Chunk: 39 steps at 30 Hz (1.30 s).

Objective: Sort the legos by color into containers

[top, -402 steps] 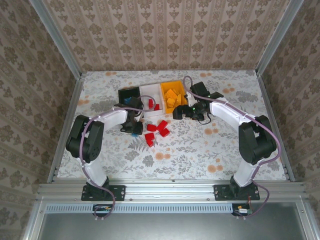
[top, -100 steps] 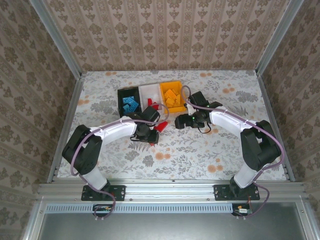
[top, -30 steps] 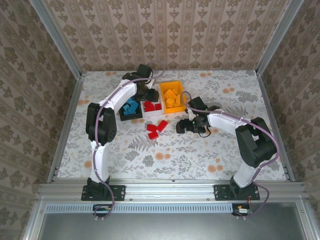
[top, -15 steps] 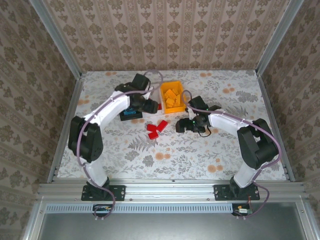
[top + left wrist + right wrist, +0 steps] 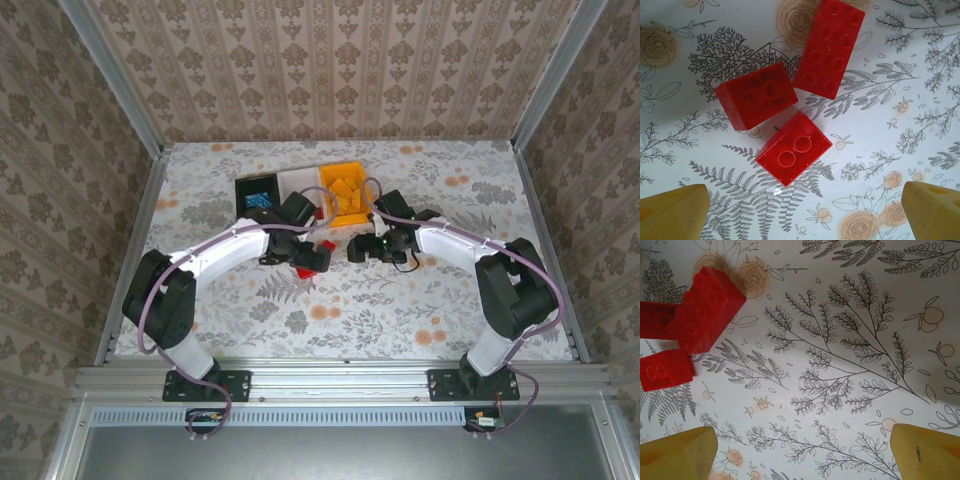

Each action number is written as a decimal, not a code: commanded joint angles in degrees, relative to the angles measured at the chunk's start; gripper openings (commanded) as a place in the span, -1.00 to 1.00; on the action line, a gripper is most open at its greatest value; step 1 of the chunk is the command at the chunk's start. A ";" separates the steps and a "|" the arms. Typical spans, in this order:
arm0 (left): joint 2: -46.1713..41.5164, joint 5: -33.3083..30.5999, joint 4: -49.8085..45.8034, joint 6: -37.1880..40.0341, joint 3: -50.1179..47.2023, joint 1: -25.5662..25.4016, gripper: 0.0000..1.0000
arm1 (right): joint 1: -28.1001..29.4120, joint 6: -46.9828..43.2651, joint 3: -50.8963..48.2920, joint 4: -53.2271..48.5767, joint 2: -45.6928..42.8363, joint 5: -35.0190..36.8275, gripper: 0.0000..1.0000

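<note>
Sorting floor: my left jaws hang wide open and empty above three red legos (image 5: pixel 794 148) clustered on the floral surface (image 5: pixel 880 125), with a yellow fingertip (image 5: pixel 672 212) low at either side. My right jaws wait close by (equally wide, equally empty), the cluster up at the left of their view. Behind, the joined containers stand in a row: black bin (image 5: pixel 241 195) with blue legos (image 5: pixel 260 201), white bin (image 5: pixel 297 182) in the middle, and orange bin (image 5: pixel 340 167) with orange legos (image 5: pixel 345 193).
</note>
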 commanded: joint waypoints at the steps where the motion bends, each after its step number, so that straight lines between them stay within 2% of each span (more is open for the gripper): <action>1: 2.39 -1.79 -0.02 -5.28 0.06 -0.59 1.00 | 0.17 -0.58 -0.12 -0.33 -2.14 -0.99 0.82; 6: 5.81 -3.41 -2.28 -6.16 2.86 -2.19 1.00 | -0.34 -1.61 -1.54 0.18 -2.68 -0.97 0.84; 18: 11.00 -3.02 -1.48 -5.08 5.28 -2.51 0.95 | -1.41 -2.59 -3.64 1.69 -2.05 -1.54 0.85; 24: 13.07 -3.36 -0.75 -3.62 6.59 -2.51 0.81 | -1.48 -2.55 -3.33 1.65 -1.70 -1.61 0.85; 32: 13.81 -3.11 0.50 -2.94 5.59 -2.92 0.51 | -1.50 -1.68 -3.04 1.48 -1.56 -1.83 0.85; 34: 13.64 -2.84 0.78 -2.91 5.09 -3.23 0.38 | -1.50 -1.42 -2.95 1.48 -1.54 -1.94 0.85; 39: 12.74 -2.76 1.03 -3.16 3.74 -4.05 0.26 | -1.50 -0.71 -2.96 1.52 -1.75 -2.61 0.85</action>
